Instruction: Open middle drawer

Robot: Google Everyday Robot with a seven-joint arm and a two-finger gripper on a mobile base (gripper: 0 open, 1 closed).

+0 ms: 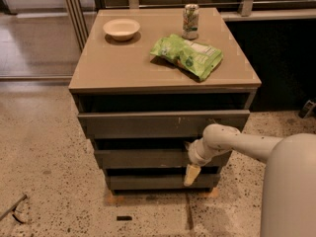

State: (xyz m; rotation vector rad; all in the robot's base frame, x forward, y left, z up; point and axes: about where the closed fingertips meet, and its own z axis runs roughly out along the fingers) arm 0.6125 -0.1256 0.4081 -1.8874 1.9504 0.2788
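A grey-brown cabinet stands on a speckled floor with three handleless drawer fronts stacked one above the other. The middle drawer [143, 158] is the mid-sized plain front, between the widest top front [148, 125] with white scratches and the narrowest bottom front [148, 182]. All three fronts sit slightly staggered, with dark gaps between them. My gripper [189, 160] is at the end of the white arm [237, 143] that reaches in from the right. It is up against the right part of the middle drawer's front and hides that part.
On the cabinet top [113, 68] are a white bowl [121, 28], a drink can [190, 21] and a green snack bag [187, 56]. A rail and dark panel stand behind. A small dark object [124, 217] and a cable [12, 209] lie on the floor.
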